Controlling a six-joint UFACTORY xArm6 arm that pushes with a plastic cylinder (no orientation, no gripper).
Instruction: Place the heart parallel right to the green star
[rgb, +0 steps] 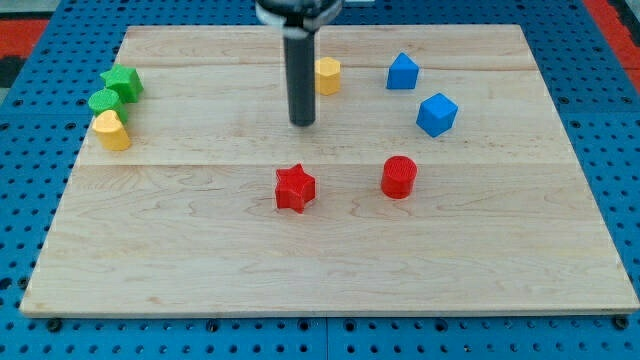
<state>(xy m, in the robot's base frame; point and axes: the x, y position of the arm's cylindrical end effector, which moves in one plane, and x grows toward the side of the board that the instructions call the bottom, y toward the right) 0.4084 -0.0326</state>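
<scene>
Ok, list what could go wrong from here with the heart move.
1. Two yellow blocks show: the upper yellow block just right of the rod above my tip, and the left yellow block. Their shapes are readable, but I might still push the wrong one.
2. The left yellow block sits against the round green block, which is next to the green star; a push there may shift the star.

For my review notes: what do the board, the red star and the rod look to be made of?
The board looks like pale wood with a matt finish: grain lines and plank seams run across it. The red star seems to be plastic, solid red and matt; possibly 3D-printed, but that stays uncertain. The rod above my tip looks dark and smooth, metal or plastic; the view cannot settle which.
</scene>
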